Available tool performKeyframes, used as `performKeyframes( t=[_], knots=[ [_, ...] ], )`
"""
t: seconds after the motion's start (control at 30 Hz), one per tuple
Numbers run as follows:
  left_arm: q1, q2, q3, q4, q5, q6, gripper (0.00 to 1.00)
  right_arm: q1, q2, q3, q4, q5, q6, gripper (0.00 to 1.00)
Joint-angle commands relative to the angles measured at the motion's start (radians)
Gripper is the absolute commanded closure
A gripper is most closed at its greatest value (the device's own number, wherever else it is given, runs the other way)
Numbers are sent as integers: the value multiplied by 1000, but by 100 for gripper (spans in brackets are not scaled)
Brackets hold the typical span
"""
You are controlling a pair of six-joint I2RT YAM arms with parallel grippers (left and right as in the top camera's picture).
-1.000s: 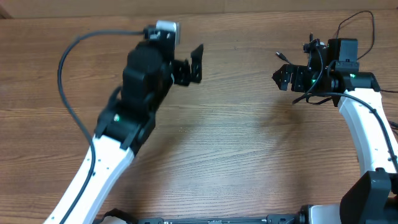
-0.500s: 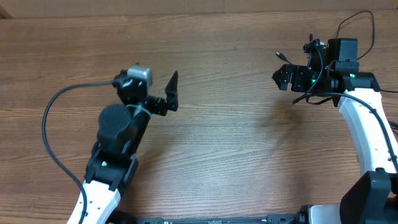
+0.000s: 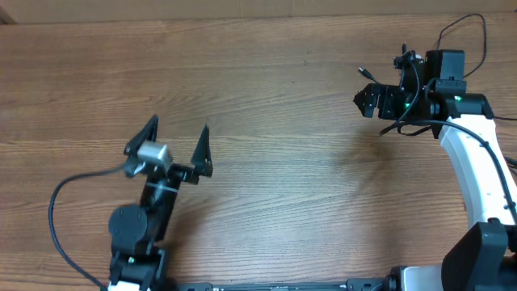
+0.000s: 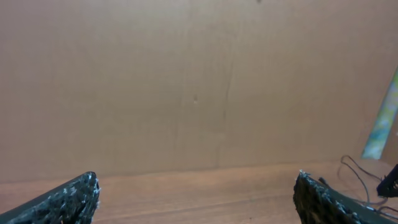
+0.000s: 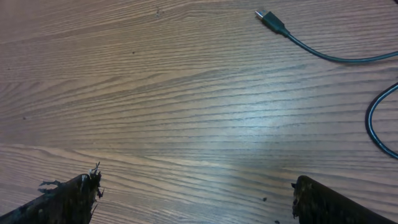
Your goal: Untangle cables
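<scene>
Cables (image 5: 273, 23) lie ahead of the wide-open, empty right pincer (image 5: 196, 186); the left pincer (image 3: 178, 129) gapes empty too.

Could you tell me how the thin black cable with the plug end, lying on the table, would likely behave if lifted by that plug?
The cable lies in a loose curve, so it is probably floppy and would dangle. It looks thin, so it is likely light. Pushed across the smooth wooden table, it would probably slide and bend rather than roll.
</scene>
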Motion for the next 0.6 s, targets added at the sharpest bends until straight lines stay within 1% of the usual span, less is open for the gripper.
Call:
performKeyframes(
  t=[0.0,0.33,0.47,0.57],
  knots=[
    [18,-77,-58,6,3,19,1,1,-2,-4,3,-6,-4,0],
    [62,-333,-255,-1,-6,19,1,1,-2,-4,3,-6,-4,0],
    [67,-403,-257,-138,-32,19,1,1,-2,-4,3,-6,-4,0],
    [67,-426,-257,-202,-50,19,0,1,-2,-4,3,-6,-4,0]
  ],
)
